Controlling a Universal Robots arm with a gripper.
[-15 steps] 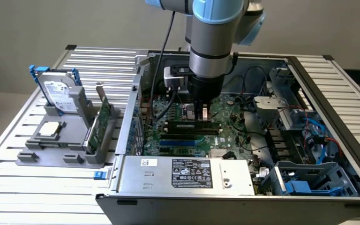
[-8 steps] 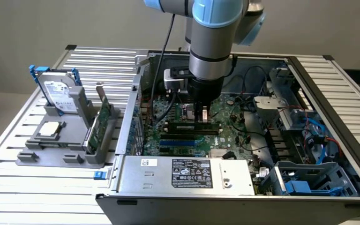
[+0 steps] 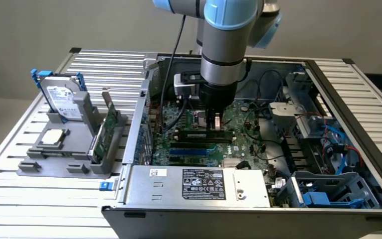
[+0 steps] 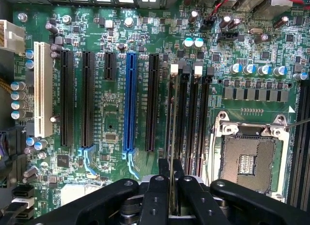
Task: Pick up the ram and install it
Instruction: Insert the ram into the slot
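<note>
Hand (image 4: 171, 174) pinches the ram (image 4: 173, 119) edge-on between its 2 fingers. The ram stands directly below the hand, parallel to the memory slots (image 4: 194, 118) of the motherboard (image 4: 111, 113). Upright hold judged to suit straight seating. Seating depth undeterminable.

The arm (image 3: 224, 30) is silver-grey with pale blue joint caps, and its gripper (image 4: 171, 167) is matte black. The ram (image 3: 204, 133) is dark green with black chips. The motherboard (image 4: 111, 118) is green, speckled with small silver and black parts. It carries black slots (image 4: 67, 96), one white slot (image 4: 43, 89) and one bright blue slot (image 4: 130, 101). The capacitors (image 4: 193, 42) have teal tops. The desk (image 3: 363, 89) is silver, ribbed in parallel slats. The expansion card (image 3: 108, 132) is green and its holder (image 3: 65, 154) grey. The hard drive (image 3: 61, 97) is silver with blue brackets.
</note>
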